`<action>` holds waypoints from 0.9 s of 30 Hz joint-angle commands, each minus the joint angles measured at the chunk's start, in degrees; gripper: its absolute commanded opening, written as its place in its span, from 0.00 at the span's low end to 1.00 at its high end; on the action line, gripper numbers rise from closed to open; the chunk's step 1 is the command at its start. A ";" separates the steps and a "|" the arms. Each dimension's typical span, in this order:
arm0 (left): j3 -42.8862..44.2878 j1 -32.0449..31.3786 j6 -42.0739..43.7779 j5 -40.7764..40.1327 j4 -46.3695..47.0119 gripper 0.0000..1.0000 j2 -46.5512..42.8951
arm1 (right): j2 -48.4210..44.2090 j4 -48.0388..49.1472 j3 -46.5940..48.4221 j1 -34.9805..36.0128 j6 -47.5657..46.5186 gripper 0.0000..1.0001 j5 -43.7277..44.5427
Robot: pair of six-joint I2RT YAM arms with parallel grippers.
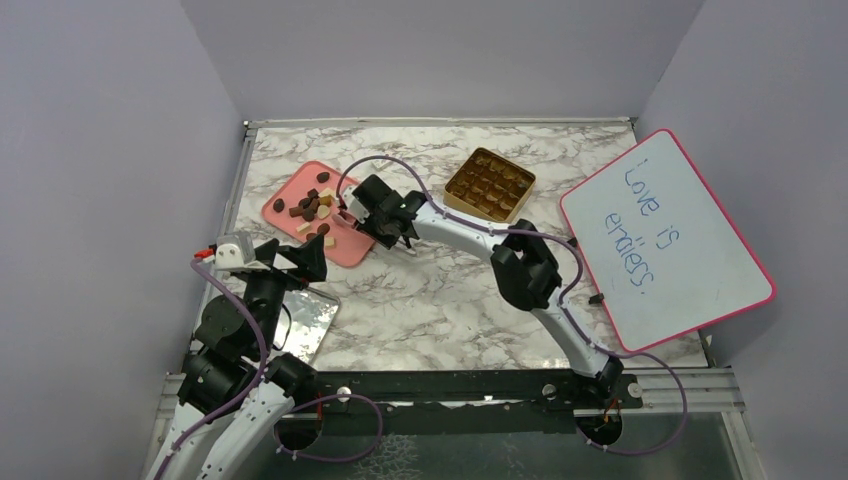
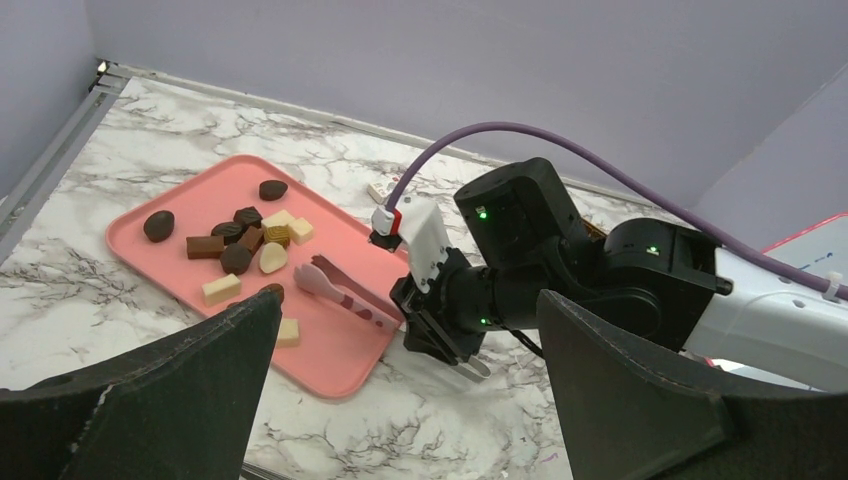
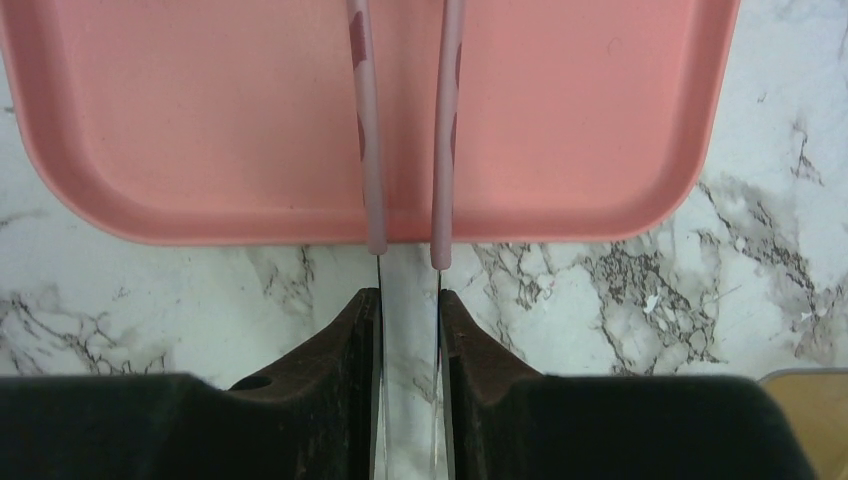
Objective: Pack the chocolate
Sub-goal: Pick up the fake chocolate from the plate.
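Note:
The chocolate (image 1: pixel 312 207) lies as several small brown and cream pieces on a pink tray (image 1: pixel 345 248), toward its far left part (image 2: pixel 240 245). Pink tweezers (image 2: pixel 335 288) rest on the tray's right side, tips among the pieces. My right gripper (image 1: pixel 362 222) sits at the tray's right edge. In the right wrist view its fingers (image 3: pixel 408 295) are pressed onto the two metal handle blades of the tweezers (image 3: pixel 370 150), which reach out over the tray (image 3: pixel 200 150). My left gripper (image 1: pixel 300 258) hovers wide open and empty near the tray's front corner (image 2: pixel 407 297).
A square gold box (image 1: pixel 489 185) with gridded compartments stands at the back right of the tray. A pink-framed whiteboard (image 1: pixel 665 235) leans at the right. A shiny silver sheet (image 1: pixel 310 320) lies under the left arm. Lilac walls enclose the marble table (image 1: pixel 440 300).

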 commanded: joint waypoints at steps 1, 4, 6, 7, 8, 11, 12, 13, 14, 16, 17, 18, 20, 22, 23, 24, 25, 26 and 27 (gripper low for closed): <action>-0.18 0.16 0.23 -1.18 0.35 0.99 -0.94 | -6.95 3.17 -4.52 -0.24 0.94 0.27 -0.67; -0.18 0.13 0.24 -1.01 0.32 0.99 -0.74 | -8.65 3.27 -6.31 -0.23 1.57 0.27 -0.75; -0.13 0.14 0.19 -0.98 0.22 0.99 -0.88 | -9.95 3.36 -7.92 -0.26 2.01 0.27 -0.79; -0.12 0.15 0.16 -1.00 0.21 0.99 -0.87 | -10.72 3.44 -8.89 -0.24 2.15 0.27 -0.75; -0.12 0.11 0.08 -0.99 0.18 0.99 -1.00 | -11.45 3.60 -9.89 -0.23 2.34 0.27 -0.69; -0.37 0.17 -0.08 -0.96 0.26 0.99 -0.94 | -14.18 4.34 -12.82 -0.53 2.72 0.27 -0.82; -0.37 0.16 -0.09 -0.92 0.31 0.99 -0.75 | -15.09 4.59 -13.68 -0.70 2.98 0.27 -1.08; -0.25 0.11 -0.10 -0.83 0.27 0.99 -0.38 | -15.96 4.71 -14.46 -0.94 3.24 0.27 -1.35; -0.15 0.08 -0.09 -0.64 0.27 0.99 0.00 | -16.86 4.76 -15.16 -1.20 3.56 0.27 -1.56; -0.07 0.16 -0.10 -0.21 0.27 0.99 0.71 | -18.40 4.55 -16.33 -1.67 4.12 0.27 -1.61; -0.17 0.13 -0.09 -0.07 0.26 0.99 1.00 | -19.26 4.44 -16.90 -1.95 4.30 0.27 -1.61; -0.09 0.12 -0.01 0.08 0.22 0.99 1.18 | -19.97 4.38 -17.50 -2.17 4.49 0.26 -1.57; -0.16 0.16 0.00 0.14 0.14 0.99 1.55 | -21.50 3.93 -18.66 -2.81 5.12 0.27 -1.23; -0.29 0.15 0.00 0.27 0.18 0.99 1.76 | -22.82 3.37 -19.63 -3.72 5.78 0.27 -0.94; -0.34 0.18 0.06 0.35 0.18 0.99 1.93 | -23.50 3.14 -20.09 -4.25 6.05 0.26 -0.76; -0.42 0.13 0.13 0.40 0.18 0.99 2.08 | -24.16 2.92 -20.60 -4.87 6.39 0.26 -0.82; -0.36 0.17 0.21 0.43 0.18 0.99 2.33 | -24.84 2.59 -20.95 -5.59 6.66 0.26 -1.15; -0.37 0.18 0.32 0.41 0.20 0.99 2.63 | -25.47 2.25 -21.29 -6.26 6.94 0.26 -1.43; -0.40 0.13 0.39 0.45 0.18 0.99 2.94 | -26.21 2.07 -21.75 -7.05 7.15 0.26 -1.59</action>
